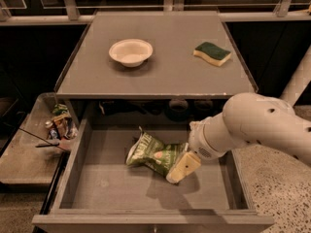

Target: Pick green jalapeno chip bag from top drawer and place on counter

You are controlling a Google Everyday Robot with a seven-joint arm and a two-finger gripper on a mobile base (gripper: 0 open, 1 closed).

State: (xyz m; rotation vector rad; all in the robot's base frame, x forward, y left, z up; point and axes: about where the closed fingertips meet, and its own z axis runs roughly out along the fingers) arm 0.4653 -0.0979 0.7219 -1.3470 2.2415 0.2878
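green jalapeno chip bag (153, 155): was green, white-lettered
gripper (182, 167): was cream, at the bag's right end
top drawer (104, 189), counter (170, 79): were grey
sponge (212, 53): was green over yellow
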